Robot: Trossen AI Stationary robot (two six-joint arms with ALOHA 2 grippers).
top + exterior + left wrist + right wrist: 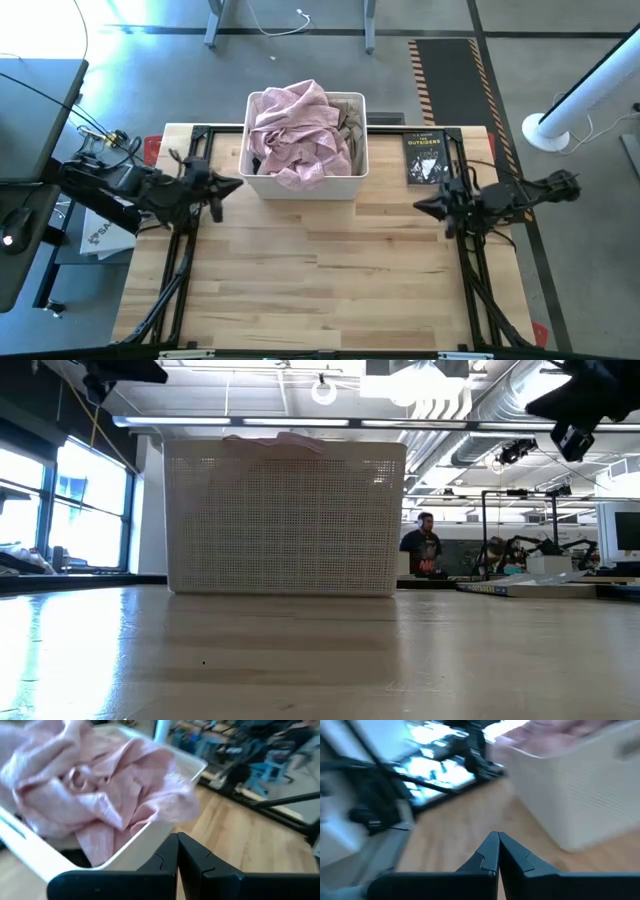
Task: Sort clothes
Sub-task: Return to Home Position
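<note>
You have one white basket [305, 186] on one wooden surface [320, 270]. In it you can count three garments: one pink garment [293, 135], one grey-brown garment and one black garment showing beside it; any beneath are hidden. There is one black book [425, 157]. You have two end effectors, the left end effector [239, 185] and the right end effector [417, 206]. One person [421, 546] stands behind.

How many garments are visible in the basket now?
3: the pink shirt piled on top, a grey-brown garment showing at the right side of the basket, and a black one at the left. Others may lie hidden beneath.
</note>
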